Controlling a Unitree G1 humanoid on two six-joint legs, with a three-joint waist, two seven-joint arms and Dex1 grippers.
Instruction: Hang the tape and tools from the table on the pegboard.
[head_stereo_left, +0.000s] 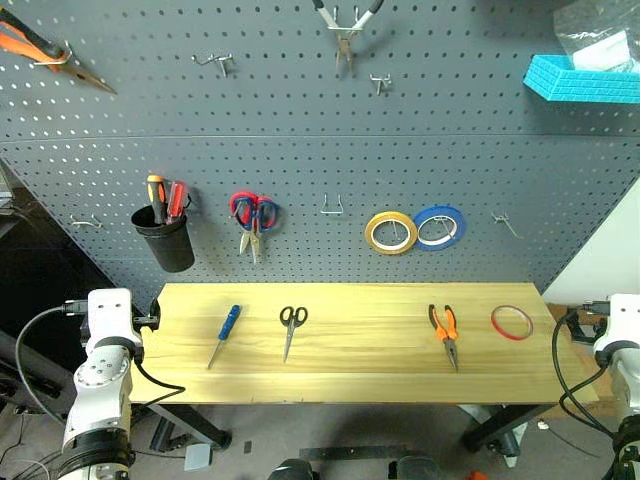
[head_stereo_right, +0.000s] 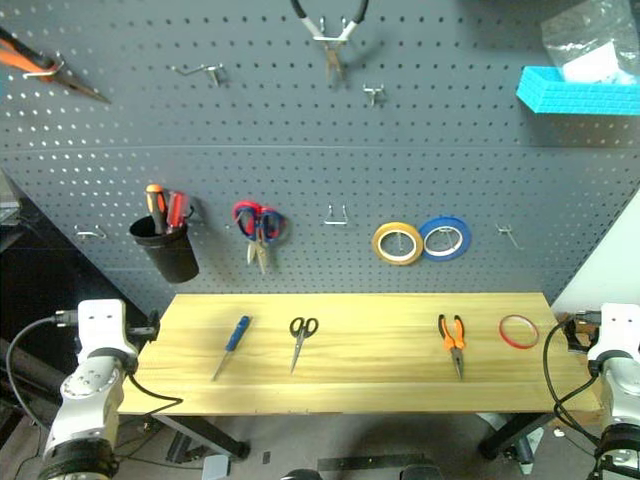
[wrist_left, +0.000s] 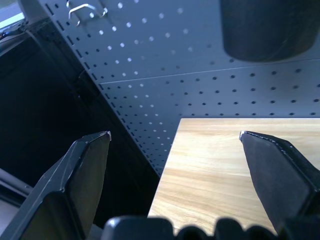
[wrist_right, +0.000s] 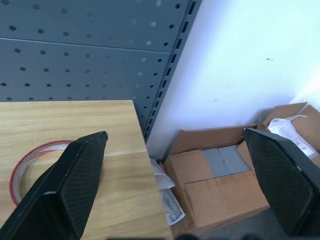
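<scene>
**Both my grippers spread and empty, all four items lying on the table**

My left gripper (wrist_left: 175, 137) hangs off the left end of the table (head_stereo_left: 350, 375), fingers spread wide with nothing between them; past them I see the table's corner and the pegboard (head_stereo_left: 300, 150). My right gripper (wrist_right: 175, 135) sits off the table's right end, likewise released and empty, with cardboard boxes (wrist_right: 225, 175) on the floor beyond it.

The four items lie in a row on the wood, well apart from each other. From my left: the blue-handled screwdriver (head_stereo_left: 225, 334), the black-handled scissors (head_stereo_left: 291, 328), the orange-and-black pliers (head_stereo_left: 444, 332), and the red tape ring (head_stereo_left: 511, 322) flat near the right end, closest to my right gripper.

On the pegboard hang a black cup (head_stereo_left: 166, 240) holding screwdrivers, red-and-blue scissors (head_stereo_left: 254, 220), a yellow roll (head_stereo_left: 391, 232) and a blue roll (head_stereo_left: 439, 226). An empty hook (head_stereo_left: 332, 207) sits between the scissors and the rolls.
</scene>
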